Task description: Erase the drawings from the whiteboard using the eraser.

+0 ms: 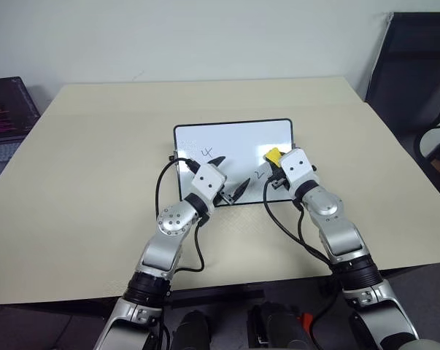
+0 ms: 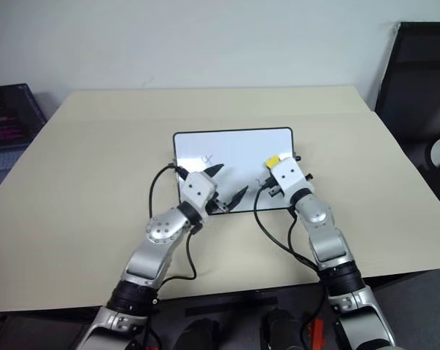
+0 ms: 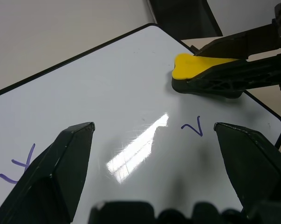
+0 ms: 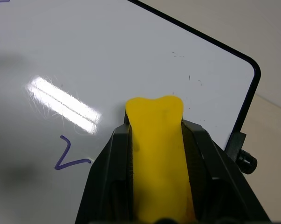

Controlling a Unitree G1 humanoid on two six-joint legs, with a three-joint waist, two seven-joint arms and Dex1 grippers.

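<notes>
Beige and mostly bare, the surface [image 1: 81, 182] carries the whiteboard [image 1: 234, 135] near its middle, a little toward the near edge, with the left pincer [image 1: 230, 176] hovering released over the board's near-left part and the right pincer [image 4: 156, 154] clenched on the yellow eraser [image 4: 155, 116] above the board's right side. One of the drawings [image 4: 68, 156], a small check-like mark, lies just beside the eraser toward the board's middle, and another [image 3: 20, 163] sits near the board's left end. To do this step well, I judge the eraser's dark underside should be pressed flat on the glossy face and swept sideways across the nearest mark with even pressure, while the left pincer steadies the board so it does not slide.
</notes>
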